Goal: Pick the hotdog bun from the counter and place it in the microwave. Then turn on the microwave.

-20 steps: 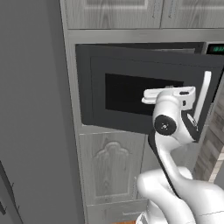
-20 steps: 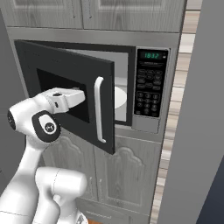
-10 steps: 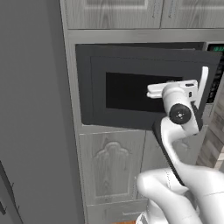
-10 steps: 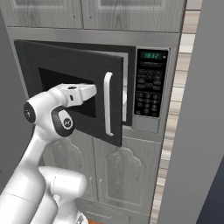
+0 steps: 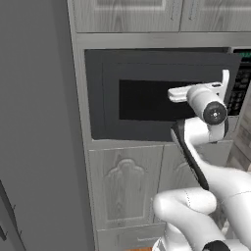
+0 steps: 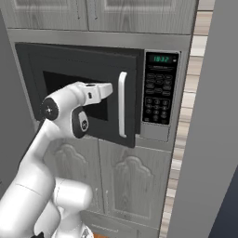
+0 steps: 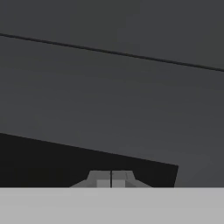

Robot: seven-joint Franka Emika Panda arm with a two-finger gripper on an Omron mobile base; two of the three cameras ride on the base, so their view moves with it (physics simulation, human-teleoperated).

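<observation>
The microwave (image 5: 147, 63) is built in between grey cabinets, and its dark door (image 6: 65, 62) stands almost closed, a small gap left at the handle side. A white vertical handle (image 6: 122, 104) sits on the door, beside the black keypad (image 6: 159, 95) with its green display. My gripper (image 6: 109, 89) is shut and holds nothing; its tip (image 5: 171, 93) presses flat against the door's dark window. In the hand view the two fingertips (image 7: 111, 179) stand together right against the door's black window (image 7: 109, 87). The hotdog bun is hidden, and the counter is out of view.
A tall grey panel (image 5: 34, 122) rises left of the microwave. Grey cabinet doors (image 5: 122, 186) lie below it and more (image 6: 93, 14) above. To the right stand a strip of brick-pattern backsplash (image 6: 186, 121) and a wide grey wall panel (image 6: 211, 139).
The microwave door has swung from half open to nearly closed. My arm has followed it, the shut gripper pushing on the window.
</observation>
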